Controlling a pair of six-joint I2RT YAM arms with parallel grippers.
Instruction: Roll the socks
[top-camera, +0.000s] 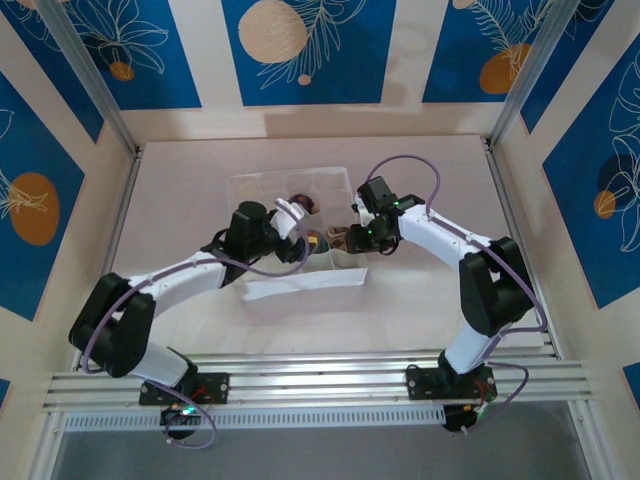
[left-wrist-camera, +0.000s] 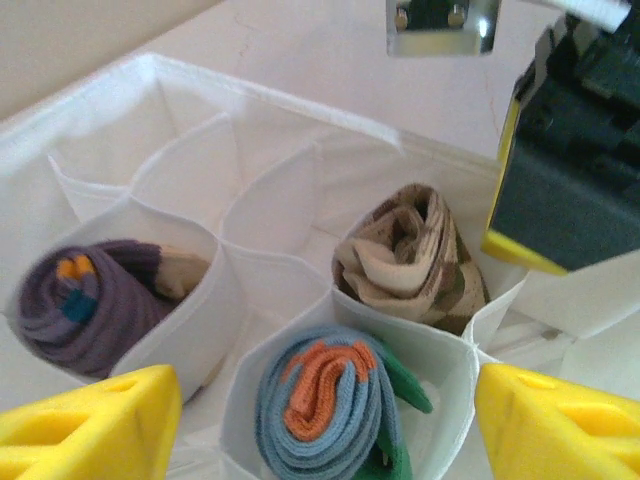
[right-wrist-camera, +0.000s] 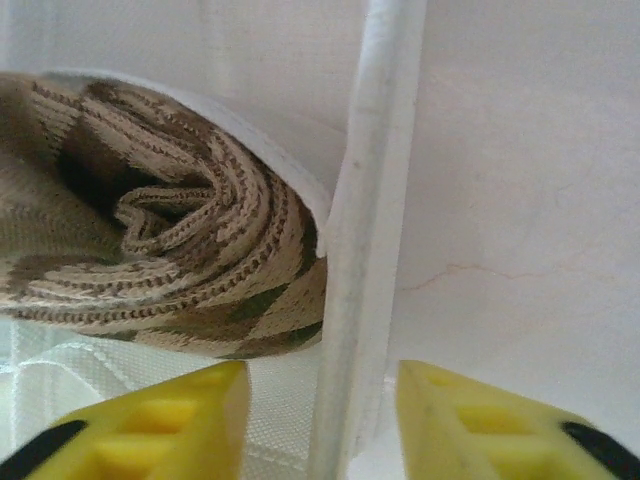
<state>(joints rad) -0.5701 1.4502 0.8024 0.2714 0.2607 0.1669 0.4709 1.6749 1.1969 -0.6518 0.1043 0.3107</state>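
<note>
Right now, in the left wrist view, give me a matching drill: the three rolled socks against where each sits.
Socks:
1 purple sock
2 blue sock
3 tan sock

Places in the left wrist view:
A bottom centre
B right, further back
C left

Pairs: 1-C, 2-A, 3-B

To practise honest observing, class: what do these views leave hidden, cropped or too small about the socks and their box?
Top view: the arms cover much of the white box; its contents are too small.
Left wrist view: the blue-grey sock is cut off by the bottom edge.
Right wrist view: the brown sock is cropped at the left edge, its underside behind the box wall.
</note>
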